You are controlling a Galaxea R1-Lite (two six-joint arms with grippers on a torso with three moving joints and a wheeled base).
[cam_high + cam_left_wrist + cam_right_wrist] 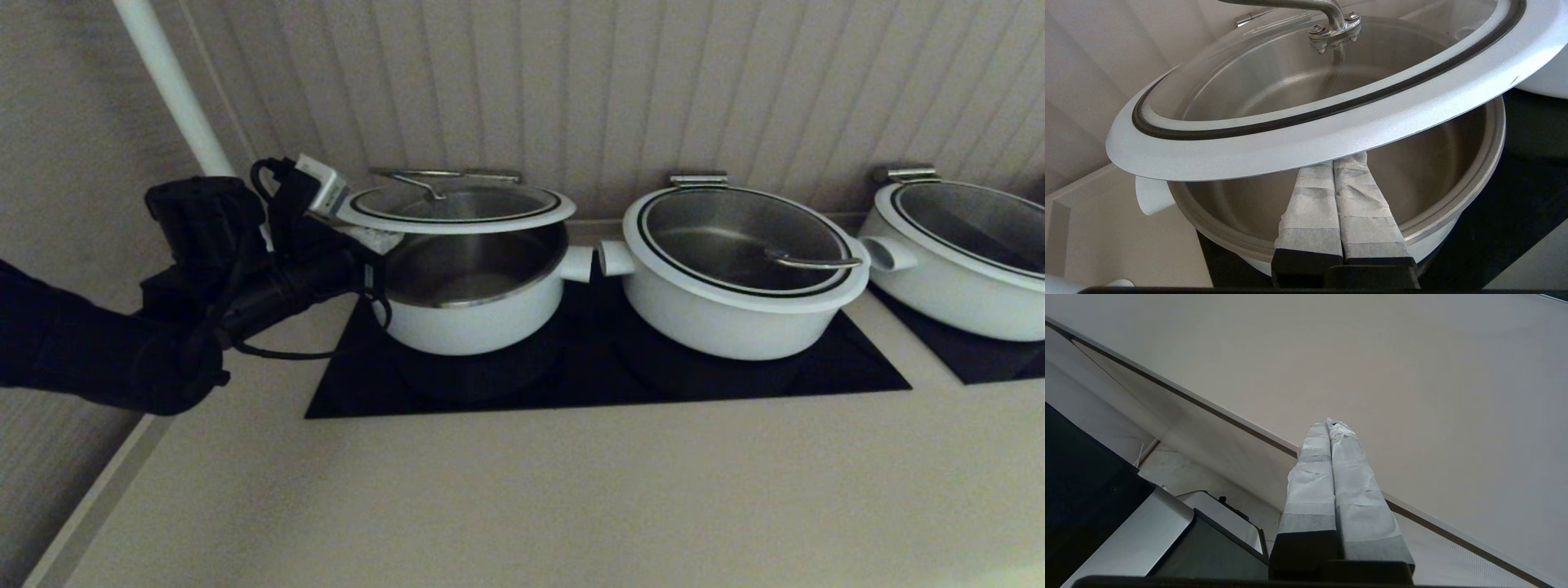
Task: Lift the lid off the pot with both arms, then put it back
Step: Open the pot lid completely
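Observation:
The lid, glass with a white rim and a slim steel handle, is raised and tilted above the small deep white pot, which stands open on the black cooktop. My left gripper is at the pot's left side. In the left wrist view its wrapped fingers are pressed together, and their tips sit under the lid's white rim, above the pot's steel inside. My right gripper is shut and empty, out of the head view, pointing at a beige surface.
Two wider white pots with larger lids stand to the right on black cooktops. The ribbed wall is close behind. A white pole rises at the back left. The beige counter stretches in front.

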